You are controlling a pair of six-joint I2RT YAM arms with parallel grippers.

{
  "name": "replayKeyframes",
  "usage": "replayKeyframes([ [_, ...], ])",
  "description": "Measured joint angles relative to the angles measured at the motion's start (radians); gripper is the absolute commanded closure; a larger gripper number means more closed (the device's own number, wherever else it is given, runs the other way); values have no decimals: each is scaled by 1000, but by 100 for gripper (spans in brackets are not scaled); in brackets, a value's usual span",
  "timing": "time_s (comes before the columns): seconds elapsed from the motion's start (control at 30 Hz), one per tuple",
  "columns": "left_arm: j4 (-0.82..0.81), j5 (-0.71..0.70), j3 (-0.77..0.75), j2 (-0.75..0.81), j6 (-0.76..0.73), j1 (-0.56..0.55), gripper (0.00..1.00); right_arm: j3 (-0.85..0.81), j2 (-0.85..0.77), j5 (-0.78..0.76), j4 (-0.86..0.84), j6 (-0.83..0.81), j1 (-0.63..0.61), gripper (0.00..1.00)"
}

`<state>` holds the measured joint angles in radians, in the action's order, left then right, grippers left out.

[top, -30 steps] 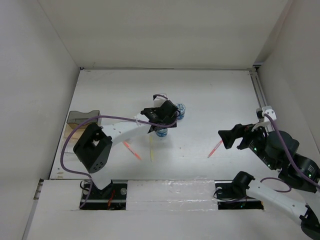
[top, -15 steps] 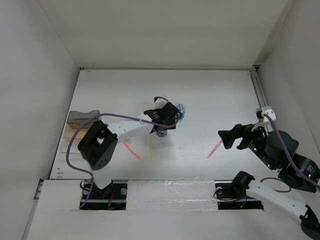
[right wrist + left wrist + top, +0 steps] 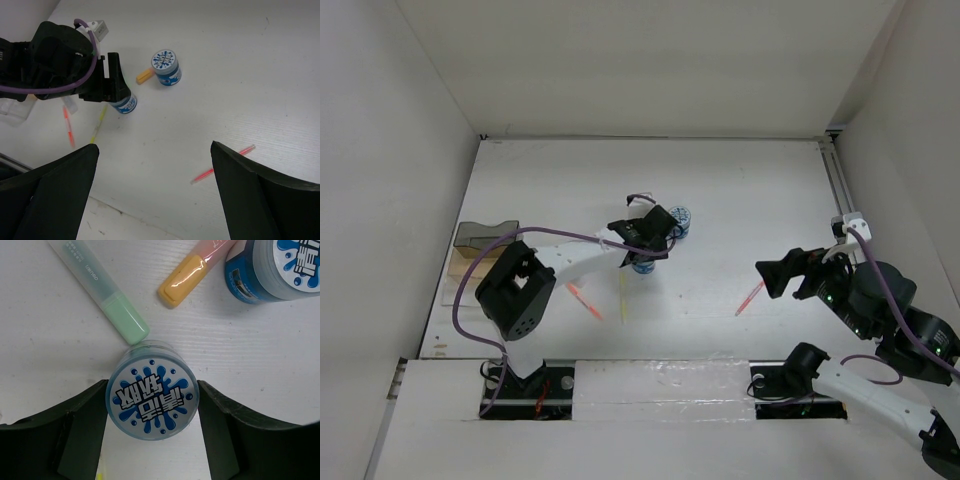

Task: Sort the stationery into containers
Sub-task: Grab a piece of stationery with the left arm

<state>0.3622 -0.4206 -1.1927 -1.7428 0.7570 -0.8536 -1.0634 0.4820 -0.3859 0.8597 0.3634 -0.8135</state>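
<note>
left pincer [image 3: 153, 386] narrowed onto blue cylinder [image 3: 152, 404]; right pincer [image 3: 154, 146] wide; white table [image 3: 750, 195], plain walls [image 3: 620, 60].

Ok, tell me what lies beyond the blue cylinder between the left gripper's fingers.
Beyond the cylinder: a green highlighter, cap end right at its rim, an orange highlighter, and a second cylinder. The cylinder itself covers whether they touch.

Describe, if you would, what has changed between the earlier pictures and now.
The left arm's elbow shifted slightly rightward, and the left gripper lowered a little over the nearer blue-and-white cylinder. Its fingers now sit close on either side; whether it grips yet is unclear. The open right gripper, second cylinder, green highlighter, orange highlighter and pink pen stayed put.
</note>
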Motion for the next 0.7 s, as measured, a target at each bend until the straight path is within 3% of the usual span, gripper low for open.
replayKeyframes([
  [0.07, -3, -4, 2, 0, 0, 0, 46, 0, 0, 0, 0, 0, 0, 0],
  [0.13, -4, -5, 2, 0, 1, 0, 58, 0, 0, 0, 0, 0, 0, 0],
  [0.2, -4, -5, 2, 0, 1, 0, 74, 0, 0, 0, 0, 0, 0, 0],
  [0.23, -4, -5, 2, 0, 2, 0, 89, 0, 0, 0, 0, 0, 0, 0],
  [0.3, -3, -6, 2, 0, 2, 0, 100, 0, -2, 0, 0, 0, 0, 0],
  [0.7, 105, 2, -21, 51, -8, 15, 100, 0, -11, 0, 0, 3, 0, 0],
])
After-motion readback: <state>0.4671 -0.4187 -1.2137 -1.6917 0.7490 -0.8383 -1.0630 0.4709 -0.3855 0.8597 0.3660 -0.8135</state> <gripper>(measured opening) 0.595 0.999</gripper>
